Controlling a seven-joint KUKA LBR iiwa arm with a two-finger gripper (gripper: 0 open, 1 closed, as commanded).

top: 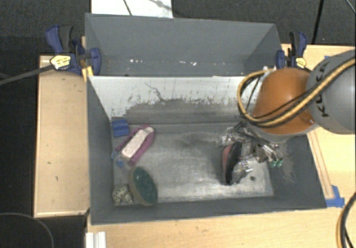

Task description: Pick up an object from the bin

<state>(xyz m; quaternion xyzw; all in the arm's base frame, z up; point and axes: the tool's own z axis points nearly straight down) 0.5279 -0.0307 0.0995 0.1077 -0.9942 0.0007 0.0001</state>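
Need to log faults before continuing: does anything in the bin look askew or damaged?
Nothing spilled or broken. The pink-and-white tube lies slanted at the left, and the bin shows white scuffs on its back wall.

Bin (183, 172): sitting with its scratched grey metal floor carrying a few loose things.
Blue block (119, 127): lying at the back by the left wall.
Pink bar (135, 144): lying slantwise just beside the blue block.
Green disc (146, 184): resting near the front left corner.
Speckled lump (121, 195): sitting beside the green disc.
Dark red thing (227, 159): held in the gripper's jaws right of the middle, well apart from the rest.
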